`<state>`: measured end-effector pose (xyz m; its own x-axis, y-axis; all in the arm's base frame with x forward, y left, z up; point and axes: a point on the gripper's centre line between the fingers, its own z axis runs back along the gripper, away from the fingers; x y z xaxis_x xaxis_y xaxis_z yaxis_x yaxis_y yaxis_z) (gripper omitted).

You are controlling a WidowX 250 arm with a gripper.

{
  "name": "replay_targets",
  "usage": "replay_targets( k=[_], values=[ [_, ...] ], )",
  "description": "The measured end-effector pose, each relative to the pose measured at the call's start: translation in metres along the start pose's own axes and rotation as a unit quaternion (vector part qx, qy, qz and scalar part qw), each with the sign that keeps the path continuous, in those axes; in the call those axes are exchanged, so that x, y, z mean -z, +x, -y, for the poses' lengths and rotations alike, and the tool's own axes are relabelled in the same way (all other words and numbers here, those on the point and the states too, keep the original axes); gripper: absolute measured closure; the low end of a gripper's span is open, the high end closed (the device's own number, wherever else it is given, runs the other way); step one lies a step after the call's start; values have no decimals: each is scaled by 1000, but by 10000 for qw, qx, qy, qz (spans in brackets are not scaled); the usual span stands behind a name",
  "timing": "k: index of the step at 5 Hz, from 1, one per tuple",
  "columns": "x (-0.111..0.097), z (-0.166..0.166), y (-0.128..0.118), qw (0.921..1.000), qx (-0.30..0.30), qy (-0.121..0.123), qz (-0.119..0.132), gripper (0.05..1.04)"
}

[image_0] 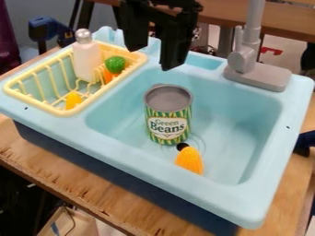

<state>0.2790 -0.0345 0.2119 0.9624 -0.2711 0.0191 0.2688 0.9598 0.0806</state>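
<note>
The black gripper hangs over the back edge of the light blue sink, its two fingers apart with nothing between them. Below it and slightly toward the front, a striped green-and-yellow can with a grey top stands upright in the basin. A yellow-orange corn-like piece lies in front of the can, close to a small dark round spot. At left, the pale yellow rack holds a white bottle with a silver cap, a round green piece, an orange piece and a yellow piece.
A grey faucet rises from its base at the sink's back right corner. The basin walls surround the can and the corn-like piece. The sink unit rests on a wooden table. A blue clamp stands behind the rack at the upper left.
</note>
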Motion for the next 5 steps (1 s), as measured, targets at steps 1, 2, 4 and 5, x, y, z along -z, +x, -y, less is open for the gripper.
replay_targets(
  k=[1, 2, 4, 5],
  values=[
    [7, 1, 1, 9999, 18, -21, -121, 84],
    [18, 3, 17, 9994, 270, -172, 146, 84],
    [37, -7, 57, 9940, 314, -348, 986, 84],
    [47, -12, 68, 9925, 143, -430, 1132, 84]
  ],
)
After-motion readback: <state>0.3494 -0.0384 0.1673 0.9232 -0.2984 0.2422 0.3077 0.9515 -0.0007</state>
